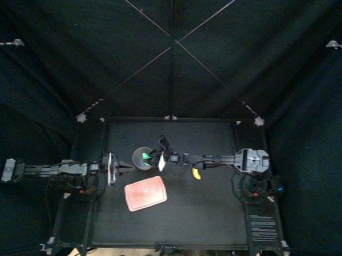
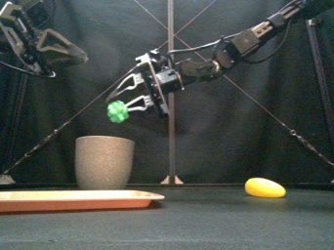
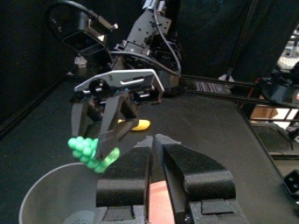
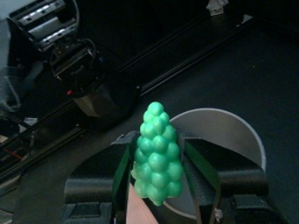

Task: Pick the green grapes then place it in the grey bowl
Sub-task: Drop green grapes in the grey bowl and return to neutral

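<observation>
Our right gripper (image 2: 135,102) clamps the green grapes (image 2: 119,110) above the grey cup (image 2: 104,161), poised, we judge, to drop them inside; our left arm (image 1: 54,170) rests at the left.

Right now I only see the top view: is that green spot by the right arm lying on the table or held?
Observer: Held. The front view shows the green grapes clamped in the right gripper, well above the table.
Operator: Are they over the grey bowl?
Observer: Nearly. In the front view they hang above the right half of the grey bowl, and the right wrist view shows its open mouth just beyond them.
Operator: And the left arm?
Observer: The left gripper hangs high off the table at the left.
</observation>
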Motion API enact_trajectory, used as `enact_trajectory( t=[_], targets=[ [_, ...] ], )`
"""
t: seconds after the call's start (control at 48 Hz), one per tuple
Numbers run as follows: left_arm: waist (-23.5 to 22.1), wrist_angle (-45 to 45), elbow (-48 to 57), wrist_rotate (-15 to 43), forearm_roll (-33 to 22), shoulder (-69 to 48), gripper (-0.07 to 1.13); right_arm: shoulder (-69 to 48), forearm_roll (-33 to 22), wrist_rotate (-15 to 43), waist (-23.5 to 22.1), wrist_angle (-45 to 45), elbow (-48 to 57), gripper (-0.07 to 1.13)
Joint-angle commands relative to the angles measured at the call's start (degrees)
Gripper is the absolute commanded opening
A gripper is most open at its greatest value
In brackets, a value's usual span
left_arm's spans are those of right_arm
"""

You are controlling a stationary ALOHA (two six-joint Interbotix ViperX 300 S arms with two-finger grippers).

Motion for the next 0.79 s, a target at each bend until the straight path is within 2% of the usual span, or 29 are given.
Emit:
enact_trajectory(
  t=[0.021,0.271,0.542,0.792],
  targets=[
    [0.0,-0.18,-0.7,0.09,-0.26,0.26,0.54,-0.44,-0.97,-0.26,-0.62,1.76,-2.02,0.74],
    [0.0,-0.18,-0.62,0.09,-0.26,0.26,0.54,0.18,-1.23,-0.44,-1.67,3.52,-2.37,0.86],
    [0.09,-0.18,-0.35,0.0,-0.53,0.26,0.54,-1.49,-1.49,-0.53,-1.85,4.75,-2.11,0.88],
    [0.09,-0.18,-0.09,0.09,-0.62,0.26,0.54,-11.6,-10.46,-0.97,-1.41,6.15,3.34,0.88]
  ],
)
